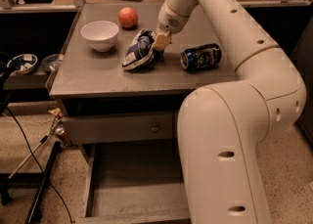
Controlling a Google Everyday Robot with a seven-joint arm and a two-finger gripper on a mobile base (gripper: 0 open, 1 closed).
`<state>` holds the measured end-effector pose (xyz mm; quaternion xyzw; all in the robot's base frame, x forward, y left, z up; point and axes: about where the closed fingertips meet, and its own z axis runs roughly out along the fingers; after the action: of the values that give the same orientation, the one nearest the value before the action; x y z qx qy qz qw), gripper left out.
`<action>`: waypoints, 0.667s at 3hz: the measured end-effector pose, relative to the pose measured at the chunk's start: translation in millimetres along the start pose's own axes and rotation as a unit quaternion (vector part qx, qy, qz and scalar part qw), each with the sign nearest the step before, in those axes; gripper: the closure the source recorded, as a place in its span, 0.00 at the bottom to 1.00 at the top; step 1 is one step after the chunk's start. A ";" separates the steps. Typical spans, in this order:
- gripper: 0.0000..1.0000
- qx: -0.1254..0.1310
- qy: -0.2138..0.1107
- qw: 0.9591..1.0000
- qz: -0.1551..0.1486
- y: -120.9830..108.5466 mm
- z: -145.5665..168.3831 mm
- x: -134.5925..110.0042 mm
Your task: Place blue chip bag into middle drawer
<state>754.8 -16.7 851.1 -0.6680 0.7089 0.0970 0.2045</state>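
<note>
Grey cabinet (98,78), speckled floor (29,127), black stand (43,186) left, dim warm light. Gripper (160,42) over cabinet top.

Warm dim light, tool (158,47) at bag (136,55)
</note>
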 end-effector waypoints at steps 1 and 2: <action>1.00 0.000 0.000 1.000 0.000 0.0 0.0 0.0; 1.00 0.018 -0.007 1.000 -0.001 -2.5 -7.9 -2.7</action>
<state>756.1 -17.8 859.6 -0.6641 0.7086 0.0892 0.2213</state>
